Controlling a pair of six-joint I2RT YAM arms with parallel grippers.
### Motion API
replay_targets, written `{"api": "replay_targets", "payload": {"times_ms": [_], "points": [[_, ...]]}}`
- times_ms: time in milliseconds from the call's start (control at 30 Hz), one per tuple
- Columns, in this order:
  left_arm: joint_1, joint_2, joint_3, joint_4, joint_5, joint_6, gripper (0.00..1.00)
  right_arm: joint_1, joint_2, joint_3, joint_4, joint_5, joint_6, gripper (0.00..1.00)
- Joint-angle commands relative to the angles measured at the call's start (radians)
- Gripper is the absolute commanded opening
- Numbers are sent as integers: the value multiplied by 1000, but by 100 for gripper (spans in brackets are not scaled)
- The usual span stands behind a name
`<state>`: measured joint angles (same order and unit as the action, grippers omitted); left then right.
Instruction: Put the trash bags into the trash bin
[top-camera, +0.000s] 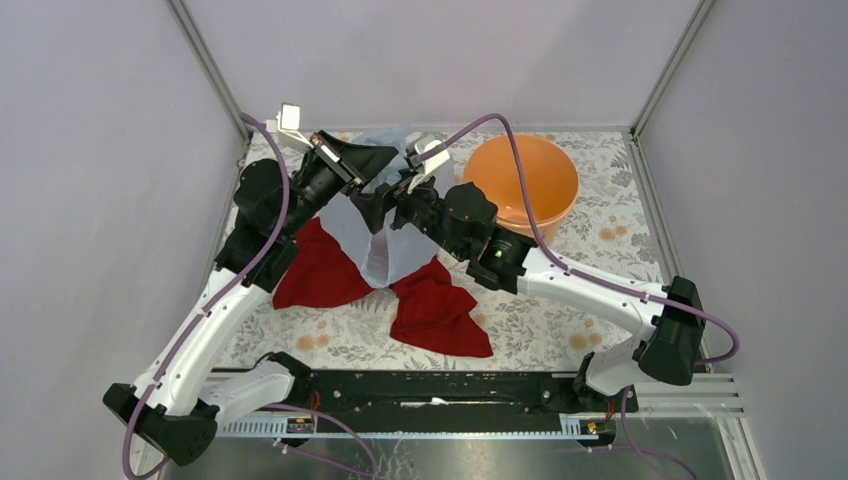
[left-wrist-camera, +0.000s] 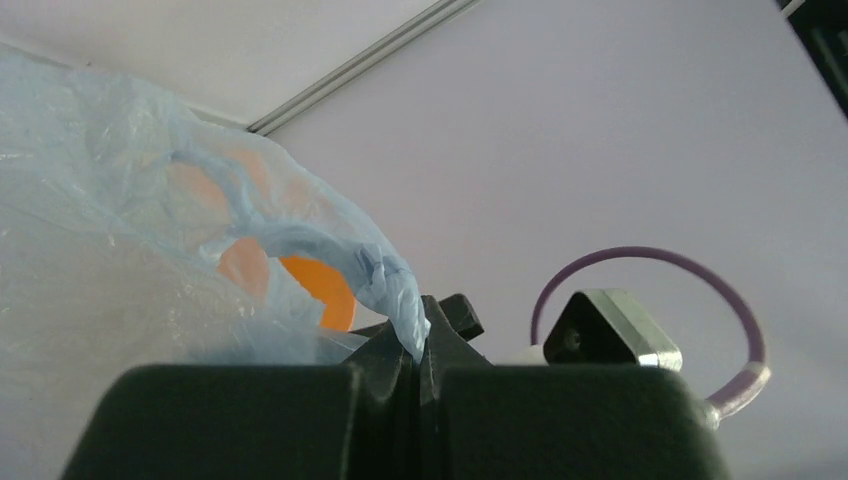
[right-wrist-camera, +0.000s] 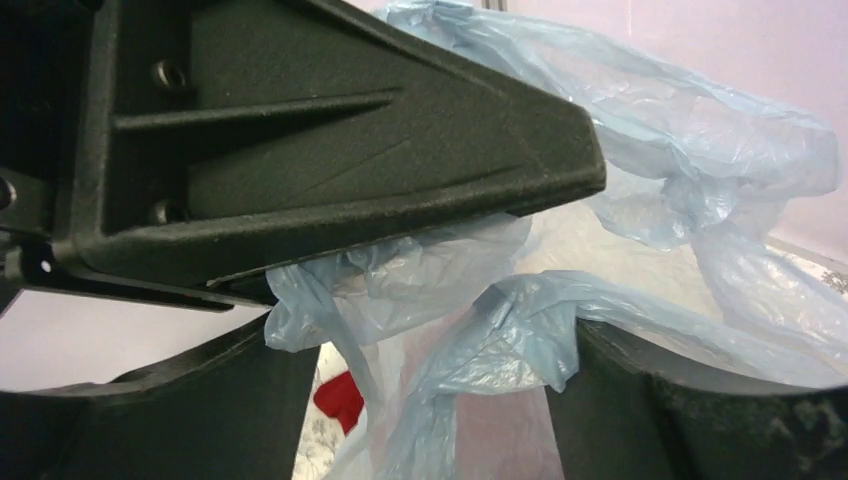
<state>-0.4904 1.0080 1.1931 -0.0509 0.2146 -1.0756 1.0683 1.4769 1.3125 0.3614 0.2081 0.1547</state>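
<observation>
- From above, we see the left gripper (top-camera: 385, 165) clenched on the bag (top-camera: 375, 250) near the middle of the table's (top-camera: 560, 320) far edge. The film hangs from it, draping down onto the red cloth (top-camera: 325, 275).
- The right gripper (top-camera: 380, 208) sits just beside the left one, at the same bunch of film. The bin (top-camera: 545, 180) stands upright and empty in the far right corner, apart from the bag.
- In the left wrist view, the jaws are pressed together on a thin twisted strip of the bag. We judge that hold to be slight: a sideways pull could slide the strip out or tear it.
- In the right wrist view, the right fingers (right-wrist-camera: 200, 420) stand wide apart with loose folds of film between them, pressing nothing. The left gripper's finger lies close above them.
- If the right jaws close here, they may nip that finger or catch only a fold.
- On the way to the bin, the low tail could drag the cloth or snag on the rim, and a light bin might tip.
</observation>
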Motion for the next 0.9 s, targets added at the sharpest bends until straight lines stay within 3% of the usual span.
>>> {"api": "replay_targets", "payload": {"times_ms": [0, 67, 133, 267, 367, 433, 600, 733, 867], "points": [[-5, 2, -4, 146, 43, -87, 0, 13, 34, 53, 162, 35, -63, 76], [-5, 4, -2, 169, 59, -98, 0, 12, 56, 60, 183, 28, -79, 67], [-5, 3, 11, 168, 79, -81, 6, 13, 58, 59, 189, 26, -85, 50], [-5, -28, 55, 115, 71, 40, 46, 12, 38, 48, 197, 49, -90, 0], [-2, -68, 117, -10, 17, 208, 83, -1, 24, 96, 120, 35, -96, 0], [-2, -99, 172, -108, -56, 334, 97, -34, 14, 152, 45, -51, -82, 0], [-2, -204, 218, -195, -259, 529, 99, -185, 61, 428, -234, -356, 1, 0], [-2, -263, 195, -201, -369, 573, 99, -249, 97, 657, -454, -400, -35, 0], [-2, -288, 155, -185, -421, 581, 99, -337, 77, 784, -616, -462, -66, 0]]}}
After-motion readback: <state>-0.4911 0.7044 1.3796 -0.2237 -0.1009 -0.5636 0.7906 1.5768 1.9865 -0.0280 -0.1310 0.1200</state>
